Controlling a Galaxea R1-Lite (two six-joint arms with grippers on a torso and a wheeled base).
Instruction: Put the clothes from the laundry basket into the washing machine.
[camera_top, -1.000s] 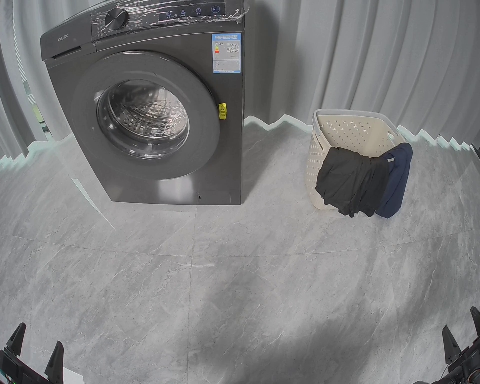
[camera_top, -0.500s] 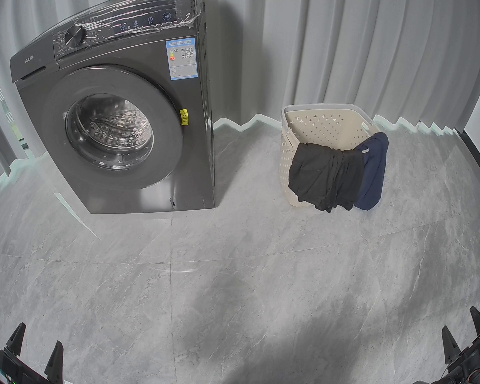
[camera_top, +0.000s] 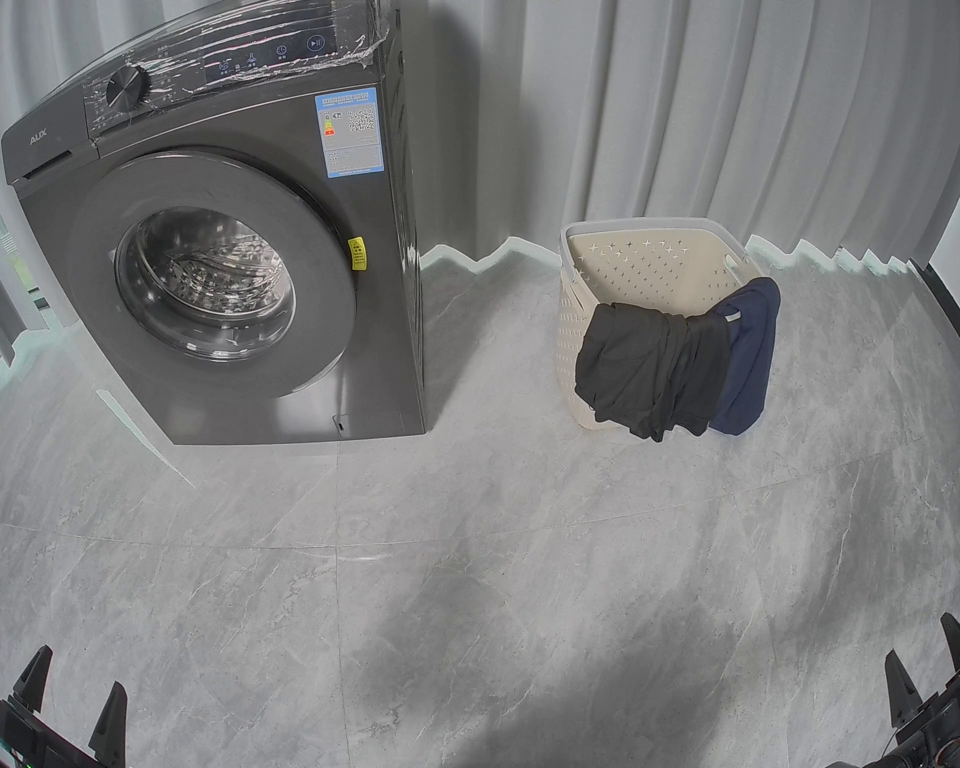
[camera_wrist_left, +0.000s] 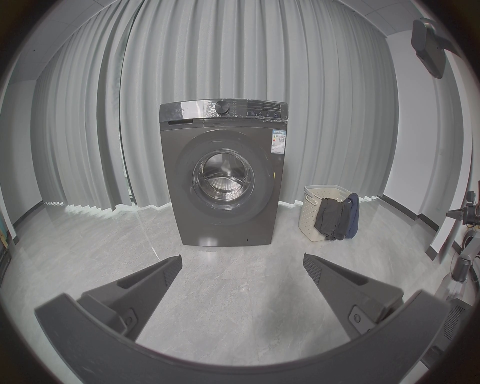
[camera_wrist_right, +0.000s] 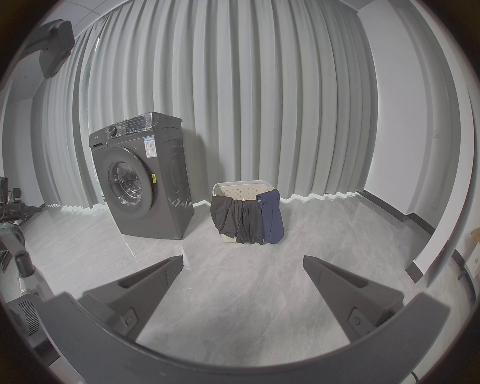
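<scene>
A cream laundry basket (camera_top: 650, 260) stands on the floor at the back right, in front of the curtain. A black garment (camera_top: 645, 368) and a navy garment (camera_top: 750, 350) hang over its front rim. Left of it stands the grey washing machine (camera_top: 230, 250) with its round door (camera_top: 205, 285) shut. My left gripper (camera_top: 70, 690) sits low at the near left, open and empty. My right gripper (camera_top: 925, 665) sits low at the near right, also open and empty. Both are far from the basket (camera_wrist_right: 245, 192) and the machine (camera_wrist_left: 222, 172).
Grey tiled floor (camera_top: 480, 600) stretches between me and both objects. Pale curtains (camera_top: 700, 110) hang along the back wall. A dark skirting edge (camera_top: 940, 285) runs at the far right.
The whole head view has shifted, so the camera moved: machine and basket now sit further left in the picture. Both grippers keep the same place and stay open.
</scene>
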